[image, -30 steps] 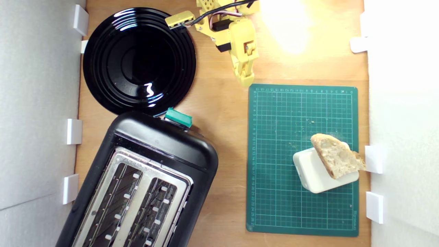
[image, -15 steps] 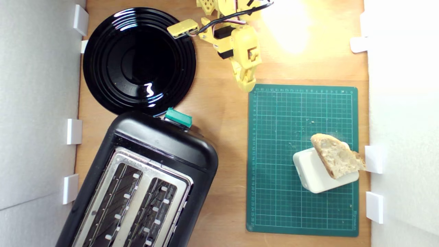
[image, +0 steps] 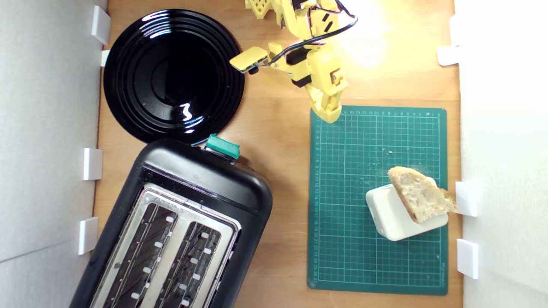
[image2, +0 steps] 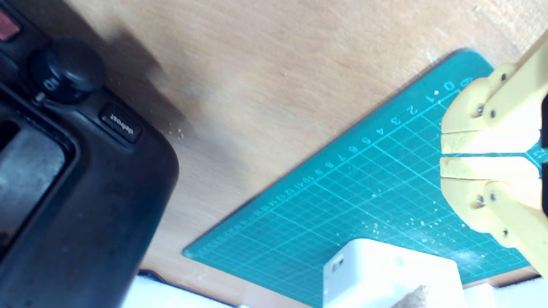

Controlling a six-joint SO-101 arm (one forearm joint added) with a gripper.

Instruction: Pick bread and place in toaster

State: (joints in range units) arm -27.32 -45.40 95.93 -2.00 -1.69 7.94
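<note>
Here the yellow gripper [image: 330, 114] has its two fingers [image2: 483, 143] drawn together, only a thin slit showing between them in the wrist view, and nothing is held. In the exterior view its tip hangs over the top left corner of the green cutting mat [image: 342, 256], at the far end of the scene, with the arm [image: 314, 64] rising behind it toward the top edge. A small yellow block [image: 249, 58] on a cable sticks out from the arm to the exterior view's left, just beside the rim of the round black plate [image: 128, 107].

The bread [image: 421, 194] lies well apart from the gripper, toward the exterior view's lower right part of the mat. It rests tilted on a white rounded box [image: 389, 218], its crusty end reaching past the box toward the white wall [image: 505, 128] on the exterior view's right. In the wrist view only a small brown bit of the bread [image2: 415, 297] shows at the edge of the box.

The toaster [image: 205, 175] sits on the wooden table [image: 278, 141] at the exterior view's lower left, turned at an angle, both slots open to the camera and nothing seen in them. Its green lever knob [image: 222, 146] points toward the plate.
</note>
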